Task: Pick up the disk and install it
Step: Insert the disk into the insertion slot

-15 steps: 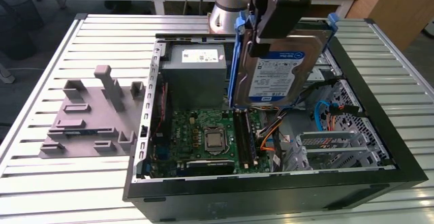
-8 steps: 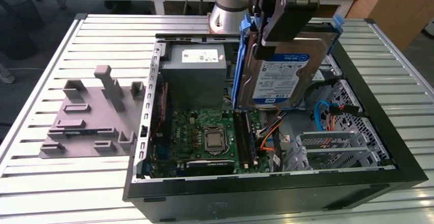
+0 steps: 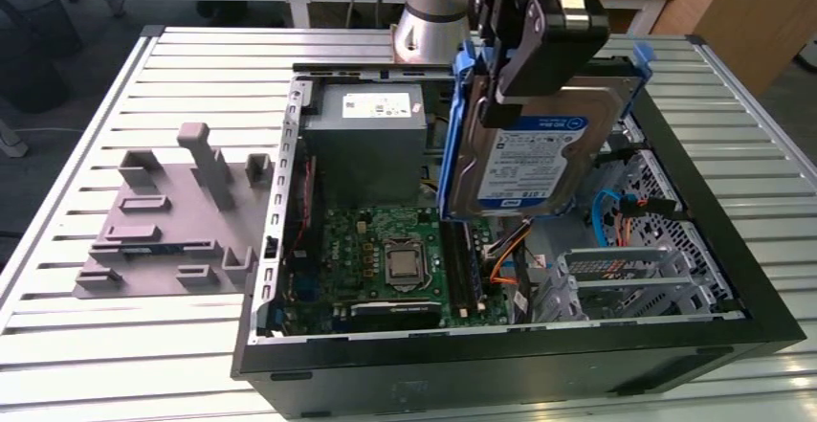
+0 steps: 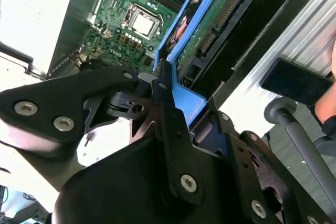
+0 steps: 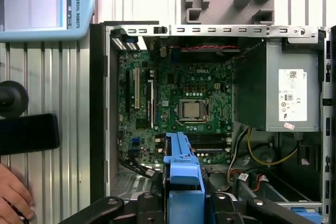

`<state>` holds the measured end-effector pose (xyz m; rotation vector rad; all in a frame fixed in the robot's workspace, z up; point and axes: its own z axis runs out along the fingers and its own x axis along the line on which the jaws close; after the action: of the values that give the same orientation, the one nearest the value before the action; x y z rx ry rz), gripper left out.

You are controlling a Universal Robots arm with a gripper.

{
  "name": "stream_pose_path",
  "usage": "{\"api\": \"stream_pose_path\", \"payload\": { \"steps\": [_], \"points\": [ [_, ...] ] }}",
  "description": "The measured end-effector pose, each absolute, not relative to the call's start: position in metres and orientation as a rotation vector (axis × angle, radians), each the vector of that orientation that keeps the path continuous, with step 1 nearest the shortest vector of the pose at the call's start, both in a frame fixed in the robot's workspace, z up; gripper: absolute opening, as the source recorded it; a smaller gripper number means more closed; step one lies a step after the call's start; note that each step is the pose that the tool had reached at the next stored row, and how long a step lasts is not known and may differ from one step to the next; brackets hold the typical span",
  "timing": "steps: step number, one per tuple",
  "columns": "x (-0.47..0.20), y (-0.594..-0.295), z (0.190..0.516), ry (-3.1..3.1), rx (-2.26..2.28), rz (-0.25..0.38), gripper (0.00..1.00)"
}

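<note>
Gripper (image 4: 160, 90) first, since it's right up against the lens in both wrist views: the black fingers are clamped on the blue carrier edge of the disk (image 4: 210, 30), and you can see the drive edge-on, running away from the grip.

From the exterior view, the gripper (image 3: 518, 82) is in the upper right of the frame. The disk (image 3: 542, 164) hangs below it, label facing the camera, standing roughly on edge with a slight tilt. It's up in the air over the open computer case (image 3: 511, 369), above the right-hand part of the interior, and not touching anything I can make out.

So progress-wise I'd say the pick-up half is done. The grip looks solid and the drive is off whatever it sat on. The install half isn't done, because the drive isn't seated in anything. The metal drive cage (image 3: 638, 278) at the lower right of the case looks unoccupied, and the motherboard (image 3: 383, 250) and grey power supply (image 3: 364, 140) sit to the left of the drive, well below it.

Someone's hand (image 5: 13, 198) rests on the slatted table (image 3: 77, 345) outside the case.
</note>
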<state>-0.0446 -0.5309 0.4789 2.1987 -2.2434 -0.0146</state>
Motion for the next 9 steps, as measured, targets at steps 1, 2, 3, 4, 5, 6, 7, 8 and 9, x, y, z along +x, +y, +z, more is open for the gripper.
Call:
{"api": "stream_pose_path", "payload": {
  "steps": [1, 2, 3, 4, 5, 6, 7, 8, 9],
  "points": [
    [-0.0446, -0.5321, 0.4789, -2.243, 2.199, -0.015, 0.36],
    [-0.0446, -0.5331, 0.4788, -2.243, 2.199, -0.015, 0.36],
    [-0.0446, -0.5343, 0.4788, -2.243, 2.199, -0.015, 0.36],
    [-0.0444, -0.5353, 0.4787, -2.243, 2.199, -0.015, 0.36],
    [-0.0442, -0.5362, 0.4786, -2.243, 2.199, -0.015, 0.36],
    [-0.0439, -0.5370, 0.4785, -2.243, 2.199, -0.015, 0.36],
    [-0.0435, -0.5376, 0.4785, -2.243, 2.199, -0.015, 0.36],
    [-0.0429, -0.5381, 0.4784, -2.243, 2.199, -0.015, 0.36],
    [-0.0422, -0.5387, 0.4783, -2.243, 2.199, -0.015, 0.36]
  ]
}}
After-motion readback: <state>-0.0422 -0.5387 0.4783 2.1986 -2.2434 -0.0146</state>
